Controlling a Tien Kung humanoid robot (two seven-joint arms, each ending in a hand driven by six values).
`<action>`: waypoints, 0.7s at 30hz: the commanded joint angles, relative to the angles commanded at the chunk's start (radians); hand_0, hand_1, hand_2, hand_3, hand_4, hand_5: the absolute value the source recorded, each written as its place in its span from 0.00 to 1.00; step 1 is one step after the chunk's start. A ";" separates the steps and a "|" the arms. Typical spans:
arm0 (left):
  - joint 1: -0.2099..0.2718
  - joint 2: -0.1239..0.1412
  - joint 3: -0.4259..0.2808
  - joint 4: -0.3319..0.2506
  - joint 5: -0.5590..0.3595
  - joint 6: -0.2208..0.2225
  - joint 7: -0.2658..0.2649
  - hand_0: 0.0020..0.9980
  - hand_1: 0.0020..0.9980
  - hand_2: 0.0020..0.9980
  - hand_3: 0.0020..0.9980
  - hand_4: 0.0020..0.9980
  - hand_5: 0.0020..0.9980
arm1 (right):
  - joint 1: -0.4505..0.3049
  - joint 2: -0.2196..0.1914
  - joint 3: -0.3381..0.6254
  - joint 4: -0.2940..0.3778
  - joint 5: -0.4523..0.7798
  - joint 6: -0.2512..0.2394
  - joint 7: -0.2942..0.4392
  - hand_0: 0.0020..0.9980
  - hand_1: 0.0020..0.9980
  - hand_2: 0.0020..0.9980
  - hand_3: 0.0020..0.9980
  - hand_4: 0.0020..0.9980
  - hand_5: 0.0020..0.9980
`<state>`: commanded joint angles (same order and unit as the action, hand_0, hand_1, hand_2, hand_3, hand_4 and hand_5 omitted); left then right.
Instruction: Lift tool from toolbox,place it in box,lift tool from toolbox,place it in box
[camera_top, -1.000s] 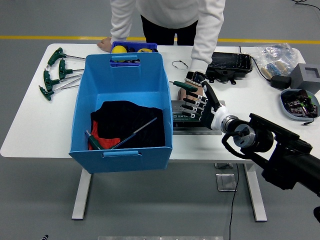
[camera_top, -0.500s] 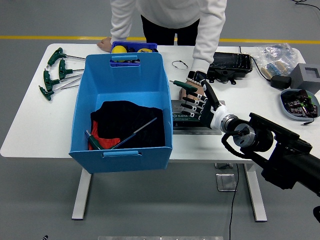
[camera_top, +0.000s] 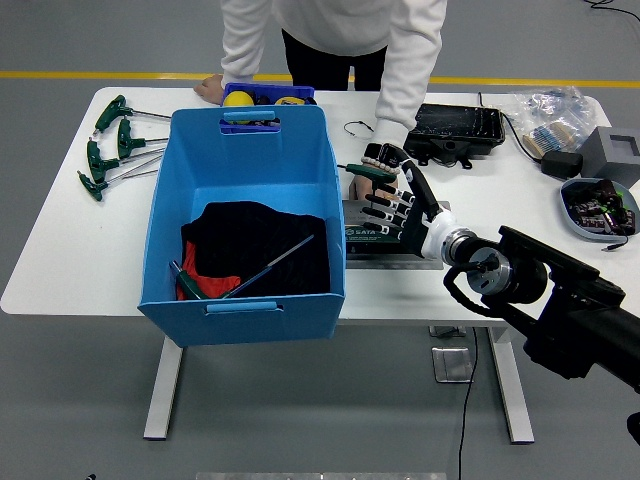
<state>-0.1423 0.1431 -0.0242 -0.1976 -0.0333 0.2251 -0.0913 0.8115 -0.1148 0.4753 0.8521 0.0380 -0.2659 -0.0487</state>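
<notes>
Head view, looking down on a white table (camera_top: 60, 260). A large blue box (camera_top: 245, 222) sits left of centre, near edge overhanging slightly toward the camera. Inside it lie a black cloth (camera_top: 255, 245) with a red piece at its near left, and one long T-handle tool (camera_top: 265, 268) resting diagonally on the cloth, its green handle at the near left.

Just right of the box, a dark toolbox (camera_top: 385, 240) lies flat on the table. Only the robot's right arm is seen, entering from the lower right. The right hand (camera_top: 398, 202) is over the toolbox, fingers (camera_top: 382, 212) extended and spread toward the left, not clenched. A green-handled tool (camera_top: 368, 170) is held in a person's hand just above the toolbox, just beyond the fingertips; whether the robot hand touches it cannot be told.

A person in a white top stands at the far side. One hand (camera_top: 372, 182) is down at the toolbox holding the green-handled tool, partly hidden behind the robot hand. The other hand (camera_top: 209, 88) rests on the far table edge, left of a small blue tray (camera_top: 268, 95) behind the box.

Several green T-handle wrenches (camera_top: 112, 145) lie on the table's far left. A black case (camera_top: 460, 127), a plastic bag (camera_top: 552, 108) and a grey bin of parts (camera_top: 600, 208) occupy the right side.
</notes>
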 joint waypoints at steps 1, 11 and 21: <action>0.000 0.000 -0.002 0.000 0.001 0.000 0.000 0.76 0.73 0.79 0.77 0.79 0.74 | 0.001 -0.004 0.006 -0.003 -0.016 -0.001 -0.001 0.46 0.55 0.70 0.78 1.00 0.86; 0.001 0.001 -0.005 0.001 0.004 0.000 0.001 0.76 0.72 0.78 0.77 0.79 0.74 | 0.002 -0.032 0.029 -0.004 -0.041 -0.003 -0.012 0.46 0.54 0.69 0.78 1.00 0.87; 0.009 0.004 -0.011 0.003 0.007 -0.001 0.001 0.76 0.72 0.78 0.77 0.79 0.74 | 0.008 -0.099 0.060 0.012 -0.130 -0.015 -0.041 0.43 0.53 0.68 0.80 1.00 0.87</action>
<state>-0.1335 0.1469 -0.0351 -0.1944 -0.0259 0.2245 -0.0901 0.8193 -0.2139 0.5357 0.8644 -0.0922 -0.2807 -0.0898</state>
